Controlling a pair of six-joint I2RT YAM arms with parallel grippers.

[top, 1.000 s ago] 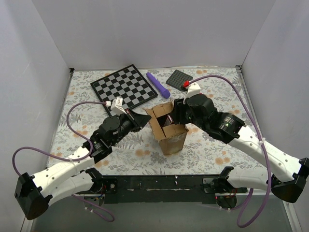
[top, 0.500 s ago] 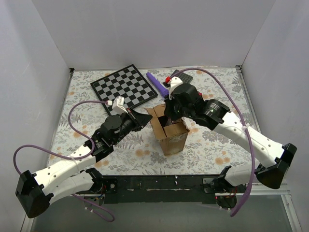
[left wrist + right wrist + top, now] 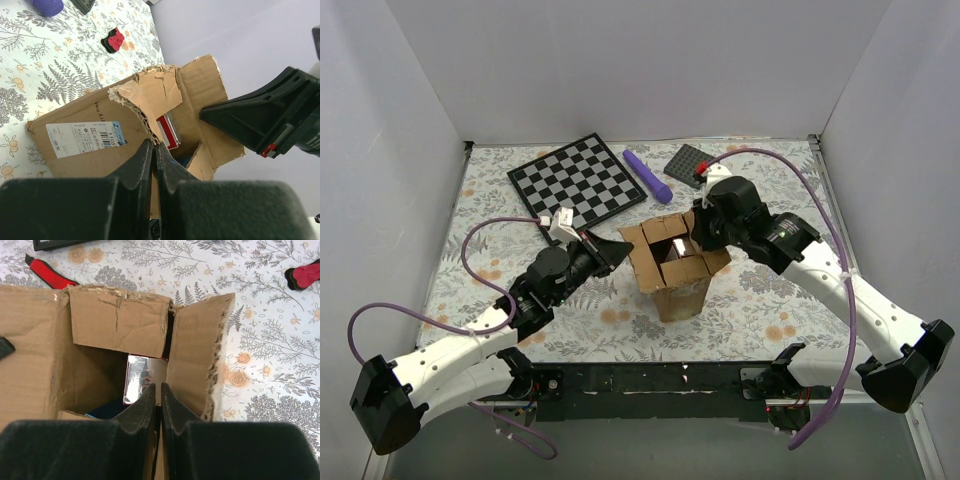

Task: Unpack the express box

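The express box, a brown carton, stands upright in the middle of the table with its top flaps spread open. My left gripper is shut on the torn edge of the left flap. My right gripper is at the box's right rim, shut against the edge of the right flap, which stands beside its fingers. Inside the box lie a shiny silver and red pack and something dark blue. The pack also shows in the left wrist view. A white label is on the box's side.
A checkerboard, a purple cylinder and a dark grey square plate lie behind the box. A small red and black piece and a red-handled tool lie on the floral cloth near the box. White walls enclose the table.
My right gripper has swung from above the box's back to its right rim. The right flap has folded outward and the box top stands wider open. The left gripper has stayed put.
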